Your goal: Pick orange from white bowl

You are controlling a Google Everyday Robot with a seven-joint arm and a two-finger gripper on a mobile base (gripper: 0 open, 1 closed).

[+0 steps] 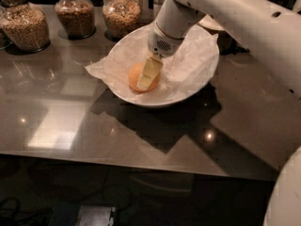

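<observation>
The orange [134,78] lies in the white bowl [186,94], left of its middle, on crinkled white paper [101,68]. My gripper [146,80] reaches down into the bowl from the upper right and sits right at the orange, its cream-coloured tip covering the fruit's right half. The orange rests on the paper. My white arm [235,18] crosses above the bowl's far right side.
Three glass jars of grain stand along the back: left [26,26], middle [75,15], right [121,14]. A small cream dish [210,23] shows behind the arm. The bowl stands on a glossy dark table [94,126], whose front edge runs across the lower part of the view.
</observation>
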